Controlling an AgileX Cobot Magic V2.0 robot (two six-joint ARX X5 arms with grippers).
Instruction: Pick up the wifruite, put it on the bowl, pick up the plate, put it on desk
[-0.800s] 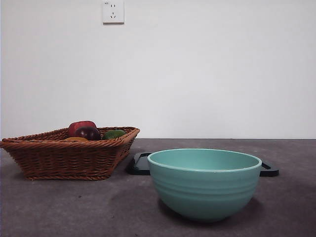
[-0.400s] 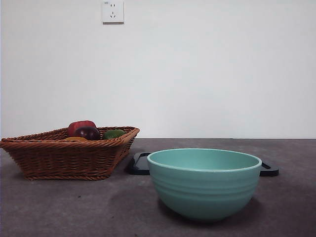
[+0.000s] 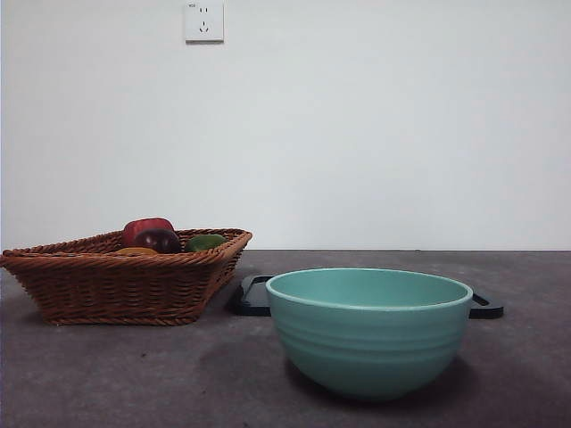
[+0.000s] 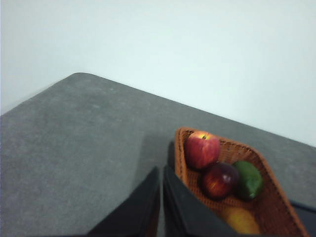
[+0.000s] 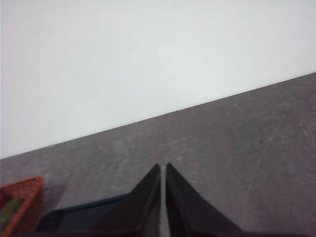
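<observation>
Wicker basket, red apple, socket

A glazed, smooth ceramic bowl, faintly ridged outside, sits on the matt, mottled grey desk. The basket is rough brown wicker. Behind the bowl, a tray shows a glossy black finish. The wifruite looks smooth-skinned.

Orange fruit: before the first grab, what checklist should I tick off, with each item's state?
1. Orange fruit in the basket, partly hidden by the left gripper: ok.
2. Left gripper jaws shut, need opening: not ok.
3. Red apple, dark fruit and green fruit crowd it: not ok.
4. Bowl upright: ok.
5. Bowl's inside empty: cannot tell.
6. Right gripper waits shut: ok.
</observation>
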